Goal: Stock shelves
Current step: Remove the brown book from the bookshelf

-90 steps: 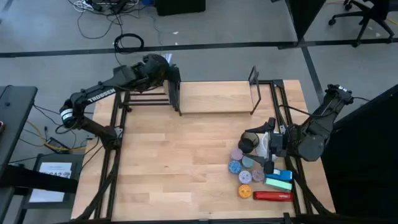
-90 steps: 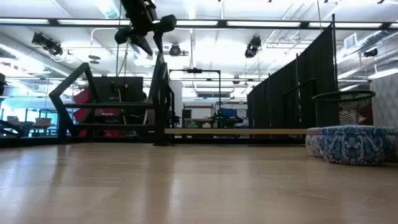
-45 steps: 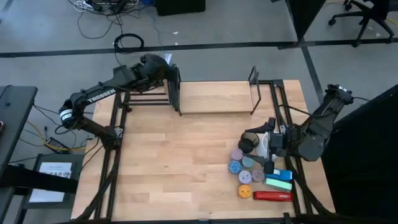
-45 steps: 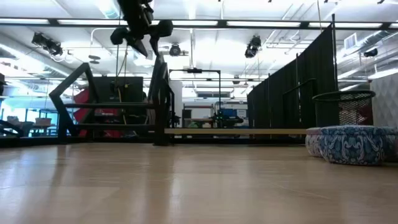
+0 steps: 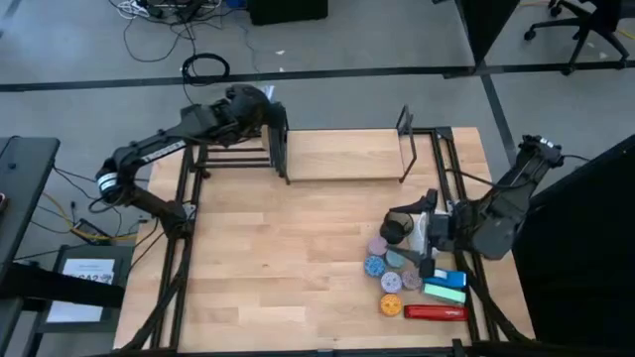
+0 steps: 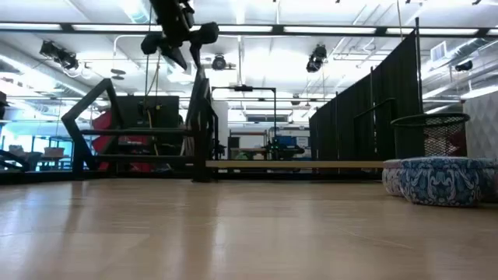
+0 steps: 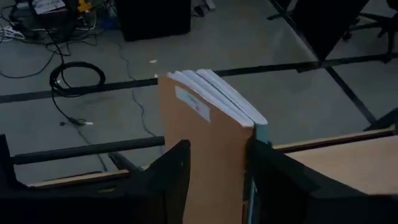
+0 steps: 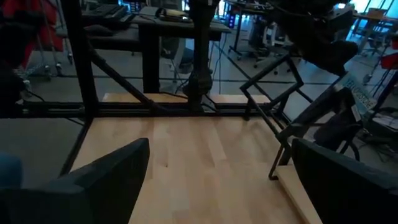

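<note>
High view: overhead, straight down, whole tabletop [image 5: 288,258] and both arms in frame, floor beyond.
Low view: at tabletop level, level across toward room; shelves [image 6: 194,148] far back, also seen from above in high view.
Left wrist view: close behind brown folder [image 7: 205,143], facing floor cables.
Right wrist view: low over table, facing across it toward shelves [image 8: 205,93].

- Grey floor [image 5: 377,35] around the table, crossed by dark tape lines [image 5: 397,71]; a coiled black cable [image 5: 204,68] lies on it
- Black office chair [image 5: 585,25] at the far right corner
- Black curtain partition [image 6: 373,109] on the right; ceiling strip lights [image 6: 327,29] overhead
</note>
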Controlling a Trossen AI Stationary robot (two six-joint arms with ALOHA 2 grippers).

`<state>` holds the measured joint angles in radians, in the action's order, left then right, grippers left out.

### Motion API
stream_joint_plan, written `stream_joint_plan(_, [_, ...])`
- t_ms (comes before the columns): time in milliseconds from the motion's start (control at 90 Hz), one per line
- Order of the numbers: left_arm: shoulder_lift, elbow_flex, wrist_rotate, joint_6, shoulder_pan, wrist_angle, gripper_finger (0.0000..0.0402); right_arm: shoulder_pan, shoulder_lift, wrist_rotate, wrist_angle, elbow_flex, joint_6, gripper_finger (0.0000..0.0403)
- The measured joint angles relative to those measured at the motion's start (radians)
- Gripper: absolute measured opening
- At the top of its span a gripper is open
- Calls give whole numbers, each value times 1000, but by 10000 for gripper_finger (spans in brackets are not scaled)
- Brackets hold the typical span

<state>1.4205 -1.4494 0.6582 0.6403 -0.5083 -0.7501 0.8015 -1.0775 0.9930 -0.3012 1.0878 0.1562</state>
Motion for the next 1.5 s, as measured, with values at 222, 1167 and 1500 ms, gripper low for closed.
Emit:
stream_joint_plan(222, [26,-3,18,-4,-3,2,144,-20,-25,-1,-2,0,-8,361])
stream_joint_plan(1167, [75,-6,77,-144,-29,-76,4,-19,-25,-1,0,0,-10,361])
stream_joint_plan(1500, [-48,-239,178,-289,133,-167,2,-12,-25,-1,0,0,-6,361])
